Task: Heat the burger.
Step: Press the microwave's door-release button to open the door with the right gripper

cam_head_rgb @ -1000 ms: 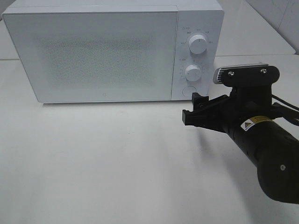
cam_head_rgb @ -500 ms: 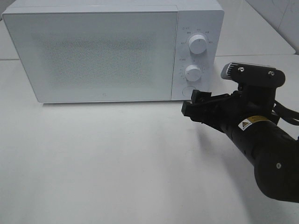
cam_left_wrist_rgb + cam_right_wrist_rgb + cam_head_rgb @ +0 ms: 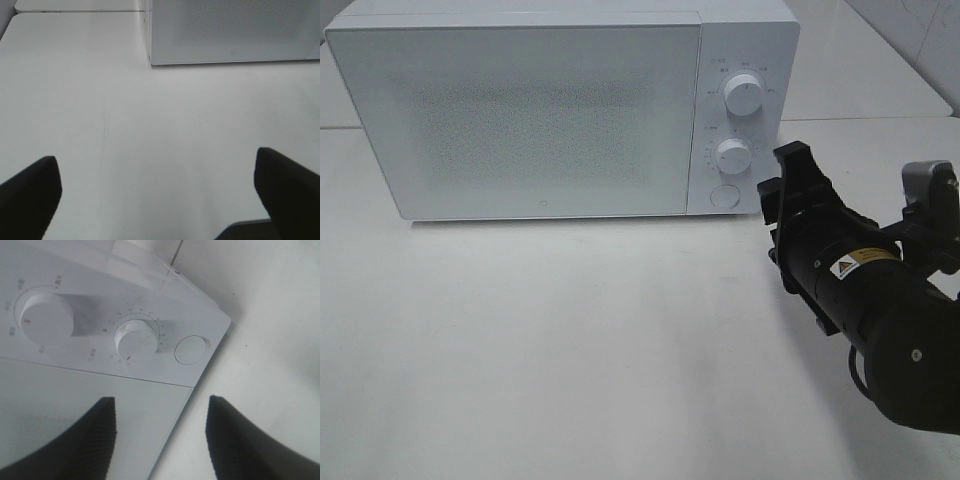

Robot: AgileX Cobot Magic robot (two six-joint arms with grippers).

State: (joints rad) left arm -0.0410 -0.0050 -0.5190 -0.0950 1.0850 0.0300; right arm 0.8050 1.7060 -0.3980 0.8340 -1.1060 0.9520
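No burger shows in any view. The white microwave (image 3: 540, 120) stands at the back of the table with its door shut. My right gripper (image 3: 778, 185) hovers just right of the control panel, rolled onto its side, fingers apart with nothing between them. Its wrist view looks past the gripper (image 3: 161, 405) at the upper knob (image 3: 46, 316), the lower knob (image 3: 136, 338) and the round button (image 3: 190, 349). My left gripper (image 3: 155, 160) is open over bare table, well in front of the microwave's (image 3: 230, 30) left corner, and stays outside the high view.
The panel's upper knob (image 3: 743, 96), lower knob (image 3: 731, 154) and round button (image 3: 724, 196) sit on the microwave's right side. White tabletop (image 3: 570, 340) stretches in front. A table seam runs behind the microwave (image 3: 80, 12).
My right gripper has rolled onto its side and shifted right and up, from in front of the round button to beside the panel. Its fingers stand a little closer together. The left arm is still.
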